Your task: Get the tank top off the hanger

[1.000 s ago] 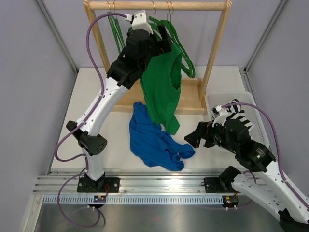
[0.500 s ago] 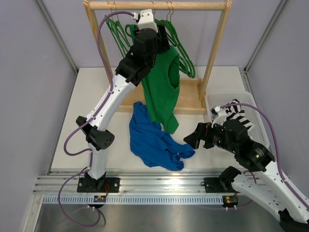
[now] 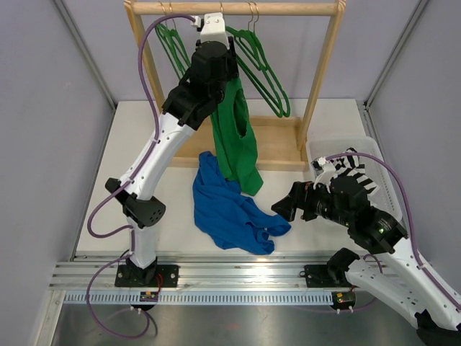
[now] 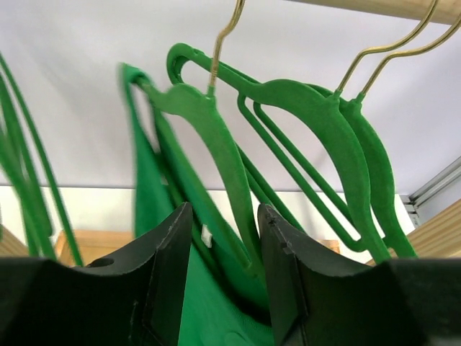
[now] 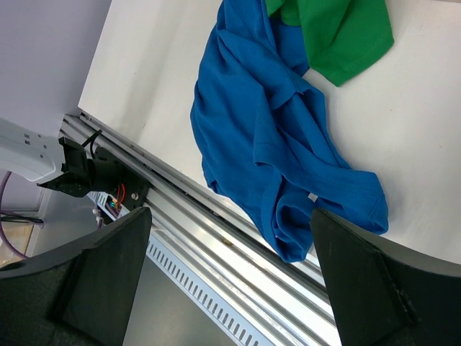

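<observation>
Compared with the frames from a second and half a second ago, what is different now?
The green tank top has drawn in from a wide spread to a narrow hanging fold, with its hem shifted slightly left. The left gripper stays up at the hanger, while that arm's elbow swung right, then back. The blue garment and the open right gripper have barely moved.

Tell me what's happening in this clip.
The left gripper is up at the rack, straddling the green tank top and its hanger; whether it grips is unclear. A strap is hooked over the hanger, so the tank top is not off yet. The right gripper hovers open, well above the table, near a blue shirt lying there.
</observation>
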Tool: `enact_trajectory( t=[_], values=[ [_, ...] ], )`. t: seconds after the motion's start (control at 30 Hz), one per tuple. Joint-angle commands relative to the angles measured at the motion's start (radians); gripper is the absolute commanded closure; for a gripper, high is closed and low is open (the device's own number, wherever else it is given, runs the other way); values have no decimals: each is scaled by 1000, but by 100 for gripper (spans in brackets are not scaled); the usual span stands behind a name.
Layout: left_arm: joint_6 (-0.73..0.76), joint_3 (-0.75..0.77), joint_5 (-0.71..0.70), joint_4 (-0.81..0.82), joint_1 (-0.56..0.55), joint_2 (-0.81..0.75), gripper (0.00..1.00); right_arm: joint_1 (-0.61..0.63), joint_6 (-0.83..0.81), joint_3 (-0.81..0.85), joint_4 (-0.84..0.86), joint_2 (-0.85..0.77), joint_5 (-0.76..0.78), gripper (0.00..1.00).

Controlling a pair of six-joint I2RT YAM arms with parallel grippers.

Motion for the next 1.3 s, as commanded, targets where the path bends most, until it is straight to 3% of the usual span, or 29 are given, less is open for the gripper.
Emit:
enact_trajectory(
  t=[0.0,0.13,0.2,0.37,0.6,0.63,0.67,0.83,1.0,1.1,1.27],
  values=[
    [30,-11,-20,-15,13,-66,56,-2,10,8,51,4,-29,1],
    [6,-25,12,-33,38,-68,56,-2,13,10,48,-4,-26,1],
    [2,-33,24,-33,41,-71,48,-2,13,16,39,-4,-25,0],
    [1,-37,61,-30,43,-72,46,-2,4,30,22,-6,-6,1],
    [-24,-53,130,-63,38,-147,25,-4,-2,28,30,28,-26,1],
    [-25,-65,139,-58,36,-169,16,-2,-2,26,35,40,-37,0],
    [-25,-77,148,-46,36,-205,1,-2,-4,26,38,63,-43,1],
    [-33,-137,191,-64,33,-321,1,1,-2,0,108,132,-80,1],
    [-50,-359,270,-11,30,-573,1,89,-34,-6,165,269,24,0],
    [-70,-531,309,14,29,-728,1,201,-48,3,194,368,205,0],
    [-116,-833,349,-15,27,-936,1,281,-48,11,262,569,345,0]
  ],
)
